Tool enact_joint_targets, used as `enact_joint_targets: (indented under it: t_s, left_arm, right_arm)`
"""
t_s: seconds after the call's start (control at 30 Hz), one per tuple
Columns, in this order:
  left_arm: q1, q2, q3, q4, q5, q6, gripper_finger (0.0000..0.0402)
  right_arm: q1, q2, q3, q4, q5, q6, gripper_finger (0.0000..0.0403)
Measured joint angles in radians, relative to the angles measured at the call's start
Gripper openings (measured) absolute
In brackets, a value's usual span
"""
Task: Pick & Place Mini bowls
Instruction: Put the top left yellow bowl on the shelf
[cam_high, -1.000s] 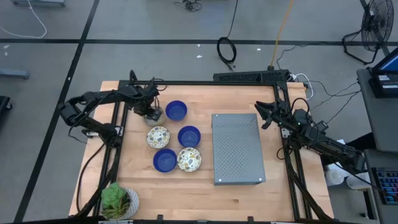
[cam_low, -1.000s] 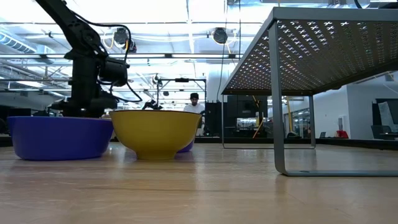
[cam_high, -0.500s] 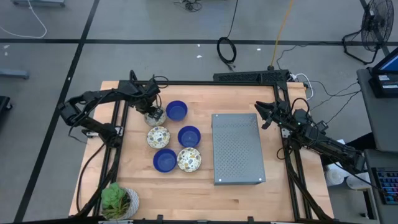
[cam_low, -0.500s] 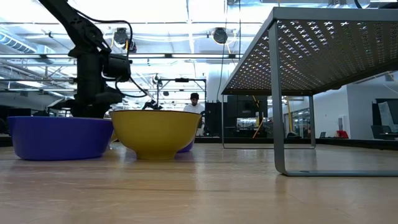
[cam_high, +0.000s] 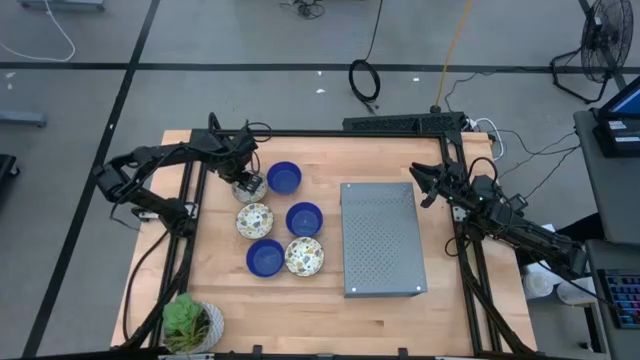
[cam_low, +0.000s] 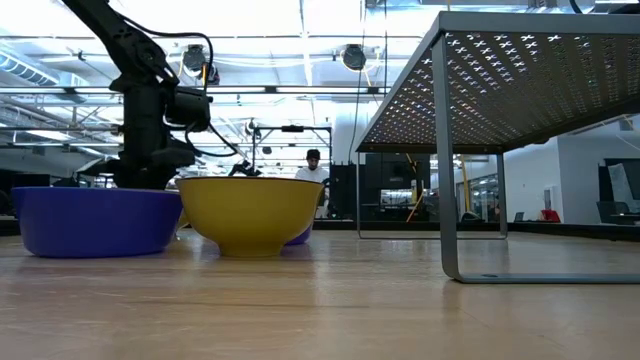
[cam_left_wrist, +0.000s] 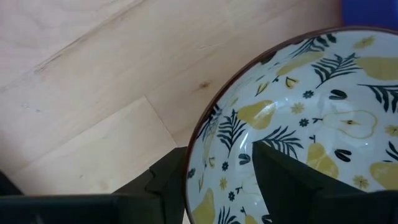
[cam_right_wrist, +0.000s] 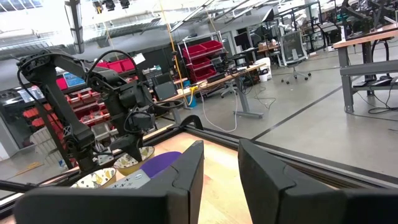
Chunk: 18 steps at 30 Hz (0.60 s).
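Overhead, the left gripper (cam_high: 246, 182) straddles the rim of a patterned mini bowl (cam_high: 250, 186) just left of the back blue bowl (cam_high: 284, 178); a second ago it sat slightly further left, and since half a second ago nothing has shifted. The right gripper (cam_high: 428, 185) waits right of the perforated grey stand (cam_high: 380, 238), fingers parted.

At table level, the left arm (cam_low: 150, 110) stands behind a blue bowl (cam_low: 95, 220) and a yellow-sided bowl (cam_low: 250, 212), nearer than a second ago.

The left wrist view shows one dark finger (cam_left_wrist: 292, 180) inside the pear-and-leaf bowl (cam_left_wrist: 298, 124), another outside its rim.
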Motion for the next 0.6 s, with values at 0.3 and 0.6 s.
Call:
enact_joint_targets:
  t_s: [0.3, 0.6]
  left_arm:
    - [0.000, 0.000, 0.000, 0.000, -0.017, -0.010, 0.0177]
    - [0.000, 0.000, 0.000, 0.000, -0.062, -0.005, 0.0177]
  right_arm:
    - [0.000, 0.000, 0.000, 0.000, 0.000, 0.000, 0.0089]
    - [0.000, 0.000, 0.000, 0.000, 0.000, 0.000, 0.0089]
